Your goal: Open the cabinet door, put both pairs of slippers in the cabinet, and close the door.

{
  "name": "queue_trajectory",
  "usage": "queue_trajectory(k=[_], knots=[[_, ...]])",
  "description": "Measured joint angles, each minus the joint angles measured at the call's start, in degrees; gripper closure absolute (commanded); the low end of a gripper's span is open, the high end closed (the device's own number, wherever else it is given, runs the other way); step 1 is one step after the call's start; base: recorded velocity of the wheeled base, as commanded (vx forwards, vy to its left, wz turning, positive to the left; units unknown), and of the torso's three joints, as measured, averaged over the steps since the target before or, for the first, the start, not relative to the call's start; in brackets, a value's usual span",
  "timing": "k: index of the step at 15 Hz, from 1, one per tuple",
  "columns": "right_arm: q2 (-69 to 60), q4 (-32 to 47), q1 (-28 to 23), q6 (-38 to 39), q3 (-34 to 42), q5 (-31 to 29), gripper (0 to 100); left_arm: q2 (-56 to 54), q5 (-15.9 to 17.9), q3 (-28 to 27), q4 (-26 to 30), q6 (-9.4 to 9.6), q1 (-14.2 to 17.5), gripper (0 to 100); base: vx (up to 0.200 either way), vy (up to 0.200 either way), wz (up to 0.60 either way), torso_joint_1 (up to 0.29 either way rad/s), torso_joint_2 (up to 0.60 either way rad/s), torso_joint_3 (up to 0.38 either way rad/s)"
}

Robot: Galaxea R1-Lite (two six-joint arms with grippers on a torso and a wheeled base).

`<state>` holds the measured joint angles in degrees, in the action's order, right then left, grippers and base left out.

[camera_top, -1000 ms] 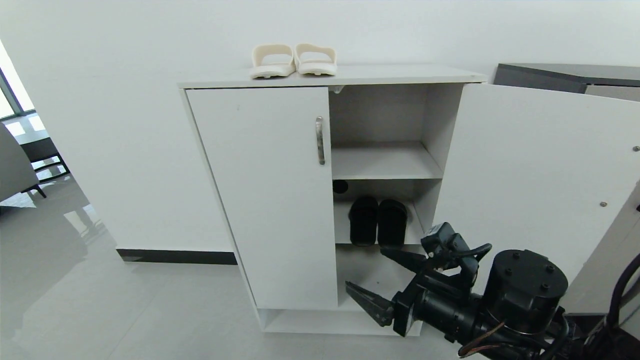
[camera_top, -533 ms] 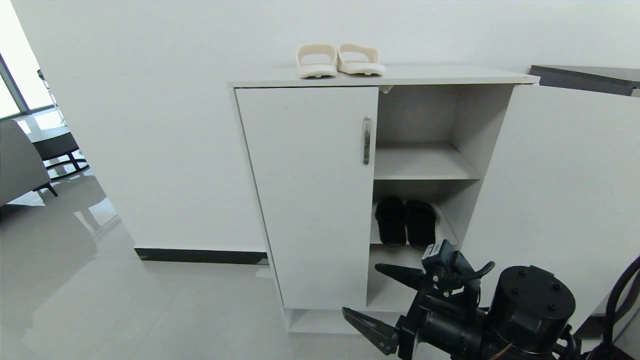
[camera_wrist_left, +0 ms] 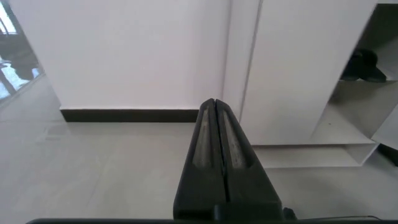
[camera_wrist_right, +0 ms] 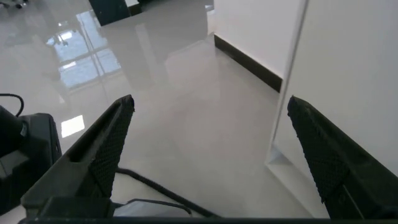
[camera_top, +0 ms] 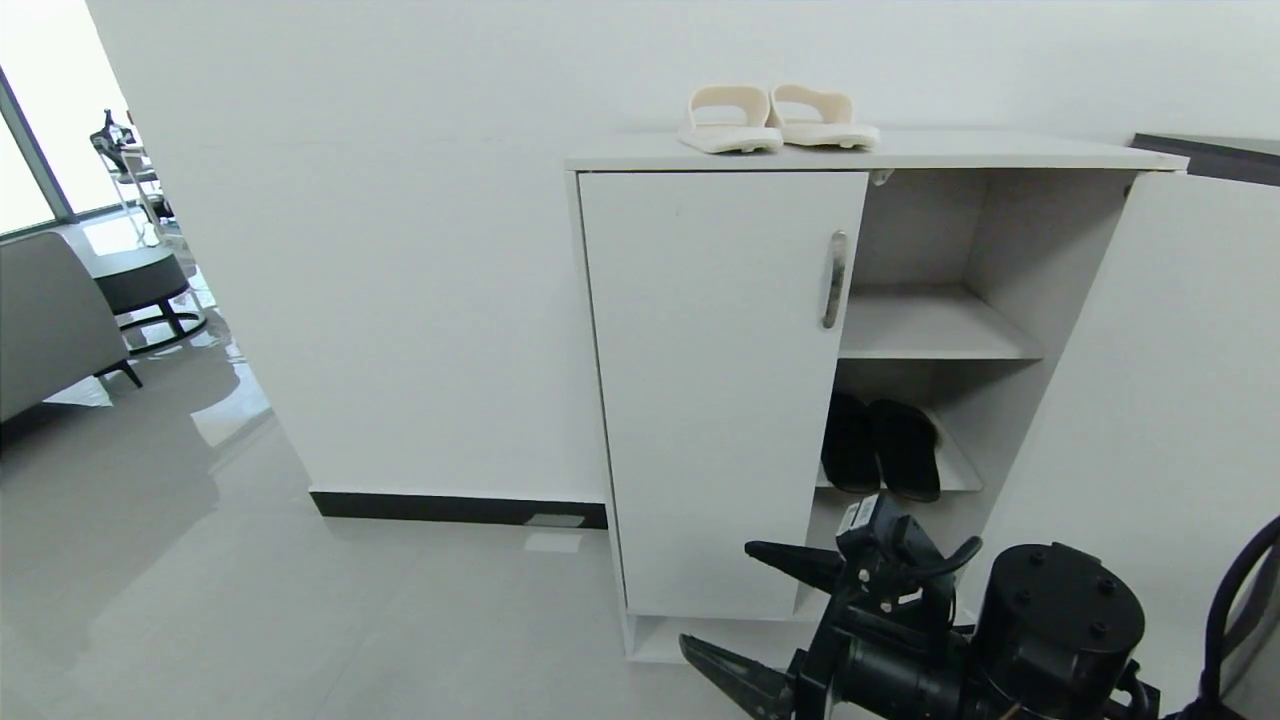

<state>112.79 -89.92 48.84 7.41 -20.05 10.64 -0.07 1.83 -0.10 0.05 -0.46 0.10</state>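
The white cabinet (camera_top: 720, 400) stands against the wall, its left door shut and its right door (camera_top: 1160, 400) swung wide. A cream pair of slippers (camera_top: 775, 118) rests on the cabinet top. A black pair of slippers (camera_top: 885, 445) lies on the middle shelf inside; one black slipper (camera_wrist_left: 364, 65) shows in the left wrist view. My right gripper (camera_top: 718, 595) hangs open and empty low in front of the cabinet's base, its fingers (camera_wrist_right: 112, 137) wide apart over the floor. My left gripper (camera_wrist_left: 214, 143) is shut on nothing, low over the floor left of the cabinet (camera_wrist_left: 292, 74).
The upper shelf (camera_top: 930, 325) inside is bare. A metal handle (camera_top: 832, 280) sits on the shut door. Glossy floor (camera_top: 250, 600) stretches free to the left. A grey chair (camera_top: 40, 320) and a round side table (camera_top: 140, 285) stand far left. Dark furniture (camera_top: 1210, 155) stands behind the open door.
The whole head picture has shifted right, so the camera has turned left. The right gripper sits a little lower in the picture and stays open.
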Motion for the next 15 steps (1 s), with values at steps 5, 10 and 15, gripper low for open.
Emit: queue_trajectory(k=[5, 10, 15], knots=[[0.0, -0.02, 0.0, -0.02, 0.24, -0.09, 0, 0.0, 0.02, 0.0, -0.05, -0.02, 0.04, 100, 0.0, 0.0, 0.0, 0.0, 0.0, 0.0], [0.02, 0.04, 0.0, -0.06, 0.33, -0.28, 0, 0.0, 0.02, 0.02, 0.05, -0.05, 0.04, 100, 0.0, 0.0, 0.0, 0.072, -0.22, -0.217], [0.94, -0.05, -0.09, -0.2, 0.35, -0.38, 0, 0.0, 0.02, 0.0, -0.07, -0.05, 0.0, 100, 0.0, 0.0, 0.0, 0.168, -0.52, -0.296]])
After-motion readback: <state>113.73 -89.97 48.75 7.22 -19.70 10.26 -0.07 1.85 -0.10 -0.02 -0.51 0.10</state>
